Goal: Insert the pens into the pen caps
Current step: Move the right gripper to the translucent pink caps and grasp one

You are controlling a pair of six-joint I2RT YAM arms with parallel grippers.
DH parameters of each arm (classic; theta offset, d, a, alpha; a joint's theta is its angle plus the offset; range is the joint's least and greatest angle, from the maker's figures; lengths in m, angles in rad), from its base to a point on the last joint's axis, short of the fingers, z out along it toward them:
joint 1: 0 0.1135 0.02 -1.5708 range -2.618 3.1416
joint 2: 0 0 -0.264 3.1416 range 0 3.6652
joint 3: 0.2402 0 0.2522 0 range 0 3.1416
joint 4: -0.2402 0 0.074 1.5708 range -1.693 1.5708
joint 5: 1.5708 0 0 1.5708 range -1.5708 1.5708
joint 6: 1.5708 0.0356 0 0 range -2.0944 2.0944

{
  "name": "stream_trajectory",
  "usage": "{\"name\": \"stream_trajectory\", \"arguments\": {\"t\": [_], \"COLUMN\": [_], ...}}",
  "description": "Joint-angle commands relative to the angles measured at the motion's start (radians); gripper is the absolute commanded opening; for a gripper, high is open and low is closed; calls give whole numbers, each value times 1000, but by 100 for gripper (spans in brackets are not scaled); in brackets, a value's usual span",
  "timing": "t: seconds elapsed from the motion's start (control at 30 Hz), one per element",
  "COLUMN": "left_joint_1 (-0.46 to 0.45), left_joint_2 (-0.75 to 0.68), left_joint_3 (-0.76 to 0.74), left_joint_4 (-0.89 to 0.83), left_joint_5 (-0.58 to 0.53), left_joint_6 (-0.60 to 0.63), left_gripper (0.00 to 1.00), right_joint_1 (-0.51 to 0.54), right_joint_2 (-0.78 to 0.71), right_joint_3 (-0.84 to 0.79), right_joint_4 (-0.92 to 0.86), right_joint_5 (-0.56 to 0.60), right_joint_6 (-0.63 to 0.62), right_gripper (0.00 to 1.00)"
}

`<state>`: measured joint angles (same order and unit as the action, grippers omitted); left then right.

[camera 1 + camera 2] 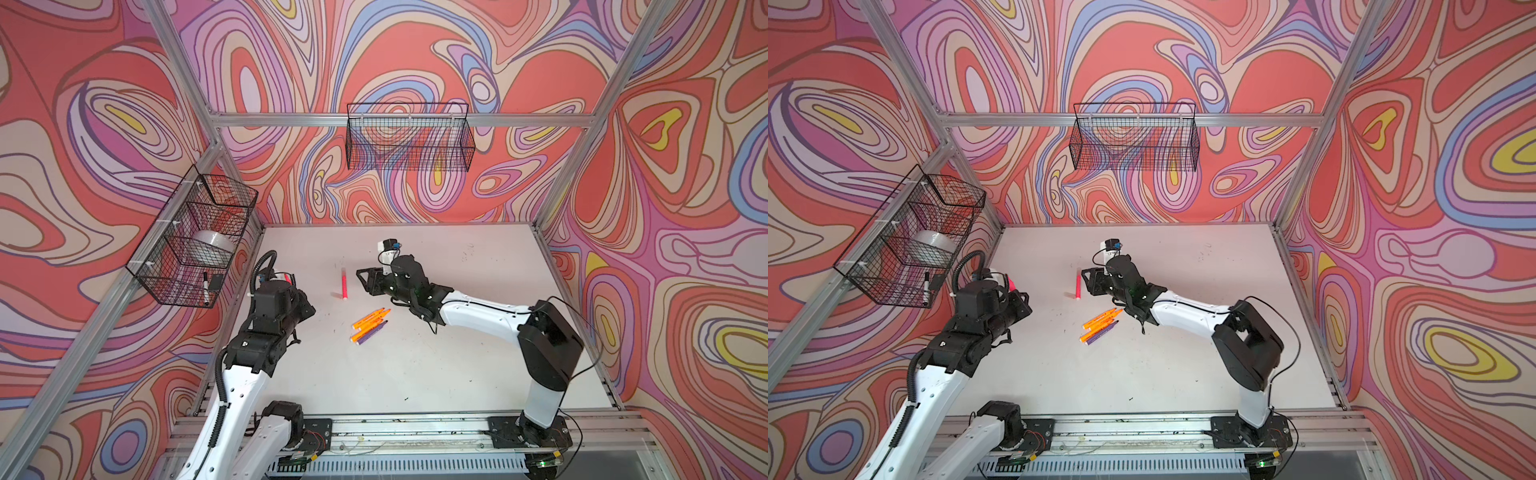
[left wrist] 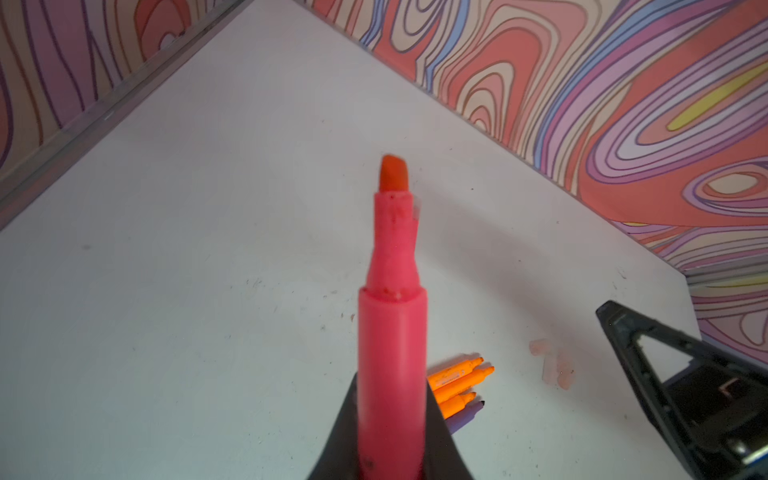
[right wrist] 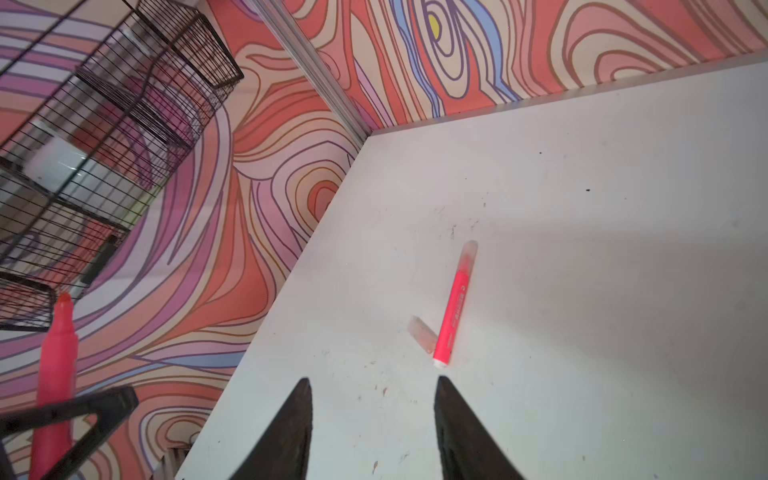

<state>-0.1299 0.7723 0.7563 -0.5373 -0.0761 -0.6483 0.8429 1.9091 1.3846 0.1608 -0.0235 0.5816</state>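
- On the left wall hangs a wire basket [image 1: 174, 286] with three compartments: the middle one holds a silvery roll of tape [image 1: 214, 243], the nearest one a black-capped marker [image 1: 206, 286] and a small black block [image 1: 216, 282]; the contents of the farthest are hard to make out
- Beside it, the left claw [image 2: 390, 407] is pinching an uncapped pink-red pen [image 2: 390, 324] by the barrel, its chisel tip bare and pointing away from the wrist; in both top views the wrist hides most of this claw
- Toward the middle of the surface [image 1: 457, 374] lies a capped pink-red pen [image 1: 344, 284], clear cap at its far end; a loose cap [image 3: 422, 334] touches its tail
- Nearer the front, three orange pens [image 1: 368, 320] and a purple pen [image 1: 372, 332] lie bunched side by side, uncapped, tips toward the back right
- Pale caps [image 2: 557, 365] show blurred in the left wrist view, near the right claw; I cannot tell their count
- Just right of the capped pen, the right claw [image 3: 374, 380] stands spread, nothing between its fingers
- On the back rail hangs a long wire basket [image 1: 409, 141]
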Motion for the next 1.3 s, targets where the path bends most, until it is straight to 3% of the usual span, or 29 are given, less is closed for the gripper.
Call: {"name": "stream_trajectory", "arguments": {"t": [0.0,0.13,0.3,0.47,0.73,1.03,1.27], "left_joint_1": [6,6,6,6,6,6,6], "left_joint_2": [-67,-160,-115,-74,-97,-73,-77], "left_joint_3": [-121,-211,-199,-195,-198,-194,-193], "left_joint_4": [92,161,185,189,188,198,198], "left_joint_5": [-41,-27,17,27,26,47,59], "left_joint_6": [-44,-7,2,2,7,7,4], "left_gripper": [0,0,0,0,0,0,0], "right_joint_1": [5,4,4,5,8,14,17], "right_joint_2": [148,308,447,506,583,751,791], "right_joint_3": [167,376,558,597,678,903,936], "right_joint_4": [-224,-380,-500,-498,-468,-536,-547], "right_joint_5": [-41,-13,-23,-49,-130,-174,-164], "right_joint_6": [-134,-231,-349,-436,-492,-493,-486], "right_gripper": [49,54,59,57,46,48,50]}}
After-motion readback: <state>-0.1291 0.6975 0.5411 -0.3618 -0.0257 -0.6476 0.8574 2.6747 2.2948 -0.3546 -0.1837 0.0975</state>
